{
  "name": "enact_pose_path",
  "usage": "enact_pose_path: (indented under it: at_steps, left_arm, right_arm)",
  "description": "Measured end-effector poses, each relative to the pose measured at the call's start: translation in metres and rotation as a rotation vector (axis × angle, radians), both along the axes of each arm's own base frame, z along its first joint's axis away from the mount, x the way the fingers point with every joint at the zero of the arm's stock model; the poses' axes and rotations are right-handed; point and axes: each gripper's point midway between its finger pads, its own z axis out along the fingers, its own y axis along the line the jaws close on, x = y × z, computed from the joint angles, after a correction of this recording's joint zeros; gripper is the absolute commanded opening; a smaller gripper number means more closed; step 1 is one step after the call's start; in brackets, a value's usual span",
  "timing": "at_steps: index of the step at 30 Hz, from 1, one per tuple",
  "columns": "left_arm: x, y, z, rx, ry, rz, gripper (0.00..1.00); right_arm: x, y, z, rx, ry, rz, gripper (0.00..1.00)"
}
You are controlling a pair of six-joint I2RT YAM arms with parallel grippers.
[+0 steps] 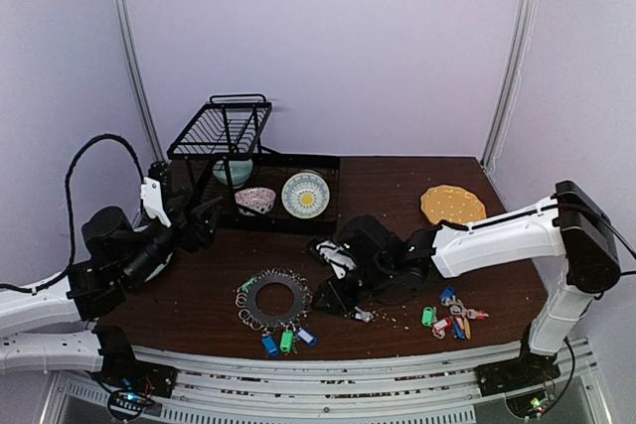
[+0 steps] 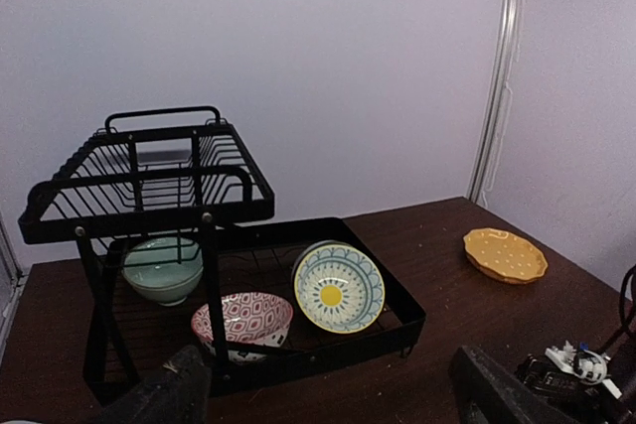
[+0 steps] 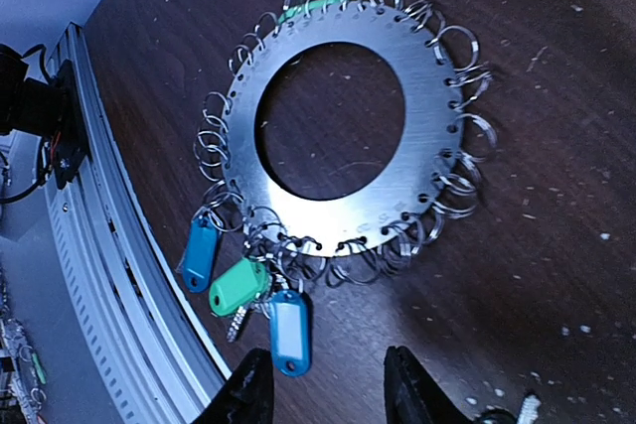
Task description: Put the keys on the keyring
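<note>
**Task status.** The task is judged to be at an early stage. The keys (image 1: pixel 364 315) lie loose on the tabletop (image 1: pixel 388 196), just beside the right gripper (image 3: pixel 328 389) on its outer, base-ward side. They are not attached to the keyring (image 3: pixel 427 136). Pickup and threading remain to be done.

**Gripper state.**
- Right gripper: fingers partway apart, with bare tabletop between them. Nothing is held.
- Left gripper (image 2: pixel 333 394): spread wide and empty, raised well away from the work, facing the dish rack (image 2: pixel 149 171).

**Location of parts.** The keyring lies directly ahead of the right gripper's fingertips, close but not touching.

**Orientation.**
- Keyring: flat on the tabletop with the hole facing up. It is circular, so it has no long axis.
- The small silver rings run around the whole rim.
- Two blue tags and a green one hang off the rim arc nearest the metal rail; another green tag is at the far-left rim.
- Keys: too small in the overhead view to tell their long axis or heading.
</note>
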Motion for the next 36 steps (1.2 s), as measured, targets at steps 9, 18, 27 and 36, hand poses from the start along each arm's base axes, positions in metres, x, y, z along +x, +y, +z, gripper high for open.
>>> enact_pose_path:
  at_steps: [9,18,27,36]
  left_arm:
    - [0.005,-0.021,-0.046,0.1,0.104,-0.059,0.89]
    - [0.008,-0.026,-0.058,0.13,0.121,-0.069,0.9]
    - [0.008,-0.027,-0.057,0.129,0.119,-0.07,0.9]
    - [0.006,-0.029,-0.058,0.13,0.121,-0.087,0.91]
  right_arm:
    - [-0.021,0.027,-0.042,-0.019,0.124,-0.014,0.41]
    - [-0.016,0.029,-0.053,-0.017,0.17,-0.076,0.31]
    - [-0.007,0.032,-0.056,-0.001,0.168,-0.108,0.21]
    - [0.001,0.037,-0.059,0.0,0.149,-0.12,0.01]
